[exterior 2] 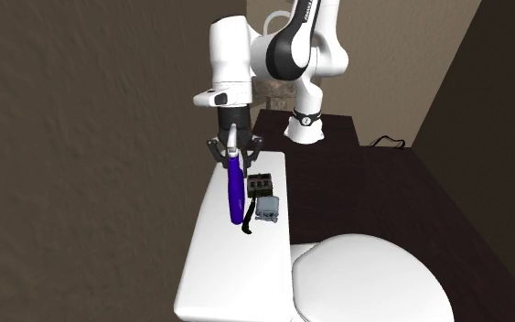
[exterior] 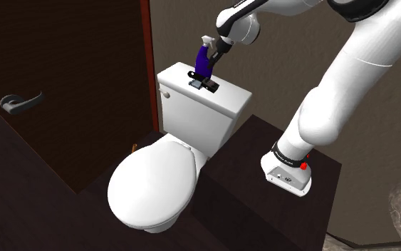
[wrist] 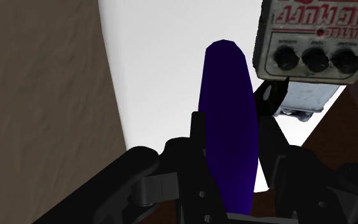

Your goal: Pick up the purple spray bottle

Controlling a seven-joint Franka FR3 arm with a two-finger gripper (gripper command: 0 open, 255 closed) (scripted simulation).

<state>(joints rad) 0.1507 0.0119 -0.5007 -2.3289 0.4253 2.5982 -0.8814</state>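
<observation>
bathroom cistern lid (exterior 2: 232, 274): purple spray bottle (exterior 2: 235, 187) clasped, clear lift not yet certain

closest in, the jaws are seen drawn in narrowly on the bottle, one black finger set against each side of its upper end, so the grasp is judged done. the bottle is held nearly upright, hanging from the jaws over the wall side of the lid. its lower end, beside which a small dark hooked object is seen, lies at or just above the lid, and contact cannot be ruled out. what is left, by that judgement, is a clear raise. the bottle's body is rendered smooth, glossy and deep purple, rounded and tapering at its far end. just beside it a small grey boxy pedal (wrist: 311, 44) with three black knobs and red lettering is set on the lid. the lid is drawn flat, plain white and matte. farther off, a rounded white toilet seat cover (exterior: 156, 175), a dark door (exterior: 63, 57) with a lever handle (exterior: 19, 102) and a mottled brown wall (exterior 2: 81, 110) are shown.
</observation>
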